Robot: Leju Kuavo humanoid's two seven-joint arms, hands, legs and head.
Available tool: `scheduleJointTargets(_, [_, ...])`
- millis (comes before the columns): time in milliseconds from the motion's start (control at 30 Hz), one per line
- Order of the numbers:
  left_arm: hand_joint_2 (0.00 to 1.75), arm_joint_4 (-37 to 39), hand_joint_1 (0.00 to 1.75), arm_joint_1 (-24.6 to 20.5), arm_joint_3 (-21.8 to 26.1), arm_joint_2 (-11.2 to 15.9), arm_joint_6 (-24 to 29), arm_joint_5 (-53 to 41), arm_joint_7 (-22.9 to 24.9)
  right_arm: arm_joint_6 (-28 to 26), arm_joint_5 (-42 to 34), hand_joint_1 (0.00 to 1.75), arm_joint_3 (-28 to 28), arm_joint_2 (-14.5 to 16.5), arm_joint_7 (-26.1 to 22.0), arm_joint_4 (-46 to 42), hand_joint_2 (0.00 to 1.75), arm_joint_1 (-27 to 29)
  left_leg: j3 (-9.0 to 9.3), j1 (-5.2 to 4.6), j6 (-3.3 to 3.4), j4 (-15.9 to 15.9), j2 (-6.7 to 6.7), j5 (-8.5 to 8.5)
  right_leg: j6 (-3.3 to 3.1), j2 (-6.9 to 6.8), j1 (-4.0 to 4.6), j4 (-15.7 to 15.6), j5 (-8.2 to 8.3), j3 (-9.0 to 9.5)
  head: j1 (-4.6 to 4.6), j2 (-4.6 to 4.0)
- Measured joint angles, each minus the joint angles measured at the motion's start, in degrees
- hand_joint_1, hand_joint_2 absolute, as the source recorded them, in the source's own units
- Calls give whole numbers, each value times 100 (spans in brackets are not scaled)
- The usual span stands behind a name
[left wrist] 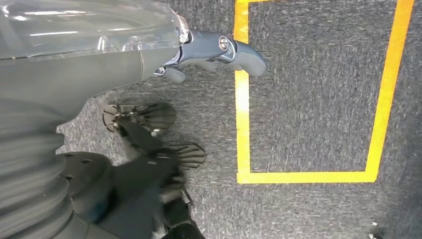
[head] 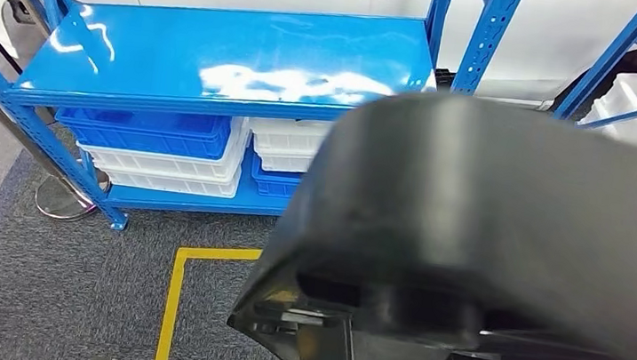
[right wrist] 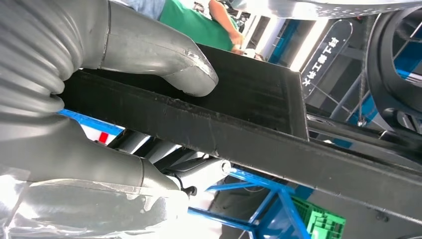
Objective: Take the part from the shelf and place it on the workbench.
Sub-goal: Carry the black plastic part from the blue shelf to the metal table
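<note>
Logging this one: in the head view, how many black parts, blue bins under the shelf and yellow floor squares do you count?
Black part, held in the right hand: 1
Blue bins: 2, one on the left stack, one low on the right stack
Yellow floor square: 1
Total: 4

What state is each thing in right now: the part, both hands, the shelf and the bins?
Black part: held, off the shelf.
Right hand: grips the part, thumb over its edge.
Left hand: holds nothing, hanging over carpet.
Blue shelf: top level bare.
Bins: stacked on the lower level.
</note>
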Motion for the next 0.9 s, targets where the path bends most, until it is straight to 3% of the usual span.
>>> scheduleJointTargets(67, [175, 1, 0, -25, -1, 7, 1, 0, -3, -1, 0, 171, 1, 0, 0, -22, 175, 1, 214, -36, 38, -410, -7, -73, 59, -8, -20, -56, 114, -4, -4, 0])
scheduleJointTargets(133, [175, 1, 0, -26, -2, 6, 3, 1, -4, -1, -3, 171, 1, -3, 1, -31, 175, 12, 192, -27, 66, -531, 15, 65, 115, -5, -31, -118, 192, -14, -8, 0])
scheduleJointTargets(167, [175, 1, 0, -25, -2, 1, 4, 2, -5, 0, -7, 171, 0, -6, 1, -33, 175, 22, 165, -16, 92, -589, 32, 150, 137, -2, -29, -71, 98, -49, -9, 0])
scheduleJointTargets(200, [175, 1, 0, -23, -3, -5, 4, 3, -6, 2, -13, 171, 0, -9, 1, -33, 175, 32, 120, -1, 114, -634, 50, 239, 157, 1, -26, 73, -103, -108, -5, 0])
scheduleJointTargets(267, [175, 1, 0, -19, -3, -15, 4, 8, -9, 7, -23, 171, 0, -18, 1, -34, 175, 51, -34, 4, 148, -627, 66, 365, 191, -1, -35, 678, -688, -273, -2, -1])
scheduleJointTargets(300, [175, 1, 0, -14, -3, -15, 4, 9, -9, 7, -27, 171, 0, -24, 1, -34, 175, 58, -126, 3, 148, -596, 71, 413, 208, -2, -39, 1027, -871, -340, -1, -1])
scheduleJointTargets(333, [175, 1, 0, -8, -3, -17, 5, 11, -11, -1, -32, 171, 0, -32, 1, -33, 175, 65, -224, 4, 142, -563, 76, 451, 225, -3, -44, 1294, -909, -361, -1, -1])
scheduleJointTargets(367, [175, 1, 0, -1, -3, -20, 9, 12, -13, -18, -42, 171, 1, -42, 1, -33, 175, 69, -324, 4, 130, -522, 79, 484, 237, -5, -49, 1405, -796, -314, -1, -1])
scheduleJointTargets(433, [175, 1, 0, 16, -3, -29, 16, 16, -17, -61, -62, 171, 3, -71, 1, -32, 175, 71, -515, 6, 101, -422, 82, 532, 239, -10, -56, 1116, -429, 30, -2, 0])
scheduleJointTargets(467, [175, 1, 0, 23, -3, -34, 19, 18, -18, -75, -67, 171, 4, -83, 1, -32, 175, 70, -596, 1, 81, -362, 82, 549, 226, -14, -47, 767, -379, 297, -2, 0])
scheduleJointTargets(533, [175, 1, 0, 32, -3, -40, 25, 27, -19, -78, -63, 171, 4, -92, 0, -31, 175, 69, -695, -8, 38, -264, 82, 575, 181, -15, -20, 109, -541, 736, -4, 0])
scheduleJointTargets(567, [175, 1, 0, 34, -3, -42, 29, 37, -19, -75, -56, 171, 4, -93, 0, -31, 175, 70, -721, -8, 12, -240, 82, 598, 156, -14, -5, -68, -646, 832, -5, 0])
scheduleJointTargets(667, [175, 1, 0, 50, -3, -36, 52, 69, -17, -73, 22, 171, 4, -95, 1, -26, 175, 79, -784, 20, -84, -178, 62, 598, 48, -37, -14, -197, -628, 840, -6, 0])
scheduleJointTargets(733, [175, 1, 0, 60, -3, -32, 73, 81, -13, -77, 114, 171, 6, -96, 1, -18, 175, 79, -948, 46, -155, 204, 28, 312, -21, -83, -33, -234, -564, 815, -9, 0])
scheduleJointTargets(800, [175, 1, 0, 73, -3, -35, 86, 101, -8, -80, 191, 171, 19, -98, 2, 15, 175, 73, -1216, 83, -217, 923, 13, -75, -44, -131, -26, -228, -532, 768, -11, -1])
scheduleJointTargets(833, [175, 1, 0, 85, -2, -36, 92, 113, -7, -75, 214, 171, 33, -99, 2, 44, 175, 69, -1308, 101, -238, 1207, 14, -173, -43, -161, -23, -220, -523, 745, -10, -1])
scheduleJointTargets(867, [175, 1, 0, 99, -1, -36, 97, 127, -5, -60, 227, 171, 55, -99, 3, 82, 175, 58, -1311, 115, -252, 1308, 15, -163, -40, -194, -23, -210, -517, 726, -11, -1])
scheduleJointTargets(900, [175, 1, 0, 112, 2, -35, 103, 146, -5, -33, 232, 171, 81, -100, 3, 126, 175, 40, -1204, 126, -260, 1182, 22, -47, -36, -230, -25, -200, -515, 715, -11, 0])
